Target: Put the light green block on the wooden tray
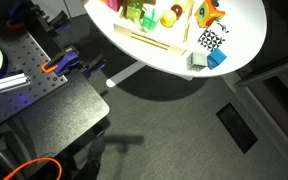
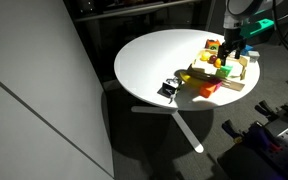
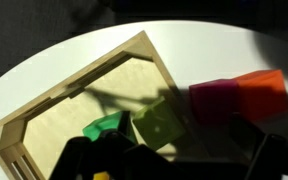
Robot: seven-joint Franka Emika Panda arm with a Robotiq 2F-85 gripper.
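In the wrist view the light green block (image 3: 156, 125) lies in shadow on the wooden tray (image 3: 74, 105), close to the tray's right rim. A brighter green piece (image 3: 104, 125) lies just left of it. My gripper (image 3: 179, 150) hangs over the block with its dark fingers spread wide on either side, not touching it. In an exterior view the gripper (image 2: 228, 52) is above the wooden tray (image 2: 234, 84) at the right side of the round white table (image 2: 154, 60). The tray also shows in an exterior view (image 1: 159, 42).
A magenta block (image 3: 216, 100) and an orange block (image 3: 264, 90) lie on the table just outside the tray's right rim. A black-and-white checkered cube (image 1: 210, 40), a blue block (image 1: 216, 58) and a whitish cube (image 1: 197, 62) sit near the table edge.
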